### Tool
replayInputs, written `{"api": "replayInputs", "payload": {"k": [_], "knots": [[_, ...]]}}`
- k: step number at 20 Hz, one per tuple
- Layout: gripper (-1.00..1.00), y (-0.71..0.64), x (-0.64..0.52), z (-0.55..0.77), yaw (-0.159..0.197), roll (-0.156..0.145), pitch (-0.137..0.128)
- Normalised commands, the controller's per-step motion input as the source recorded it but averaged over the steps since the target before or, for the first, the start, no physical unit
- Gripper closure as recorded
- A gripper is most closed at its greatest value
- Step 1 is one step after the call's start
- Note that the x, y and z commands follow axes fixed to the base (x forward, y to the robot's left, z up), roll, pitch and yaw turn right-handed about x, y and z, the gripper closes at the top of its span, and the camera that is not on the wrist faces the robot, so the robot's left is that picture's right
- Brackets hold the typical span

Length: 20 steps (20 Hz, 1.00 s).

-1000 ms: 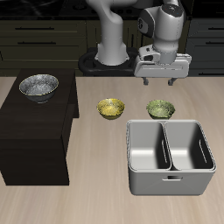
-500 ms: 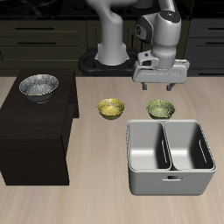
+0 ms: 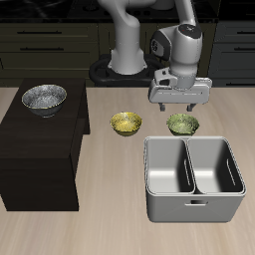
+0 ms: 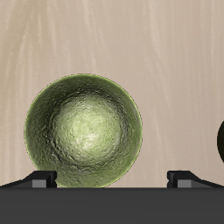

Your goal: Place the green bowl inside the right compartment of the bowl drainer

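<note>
Green bowl (image 3: 182, 124) sits upright on the table, just behind the bowl drainer (image 3: 193, 179), near the back rim of one of its two wells. Nothing touches the bowl. Wrist view shows it (image 4: 83, 130) from straight above, mottled inside visible, rim whole. Gripper (image 3: 180, 104) hangs above the bowl, fingers spread apart, nothing between them; both fingertips (image 4: 41, 178) stand clear of the bowl. Yellow-gold bowl (image 3: 126, 124) rests beside the drainer's back corner, apart from the green one. Silver speckled bowl (image 3: 44, 98) stands on the dark cabinet (image 3: 40, 149), well away from the drainer.
</note>
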Motion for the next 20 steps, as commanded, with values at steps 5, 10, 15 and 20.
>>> {"api": "replayInputs", "payload": {"k": [5,10,15,20], "knots": [[-1.0,-0.07,0.08,-0.26,0.011,-0.011,0.023],[-1.0,-0.07,0.06,-0.22,-0.011,-0.011,0.019],[-1.0,-0.06,0.02,-0.14,-0.009,-0.014,0.012],[1.0,0.03,-0.03,-0.21,-0.01,0.049,0.013]]}}
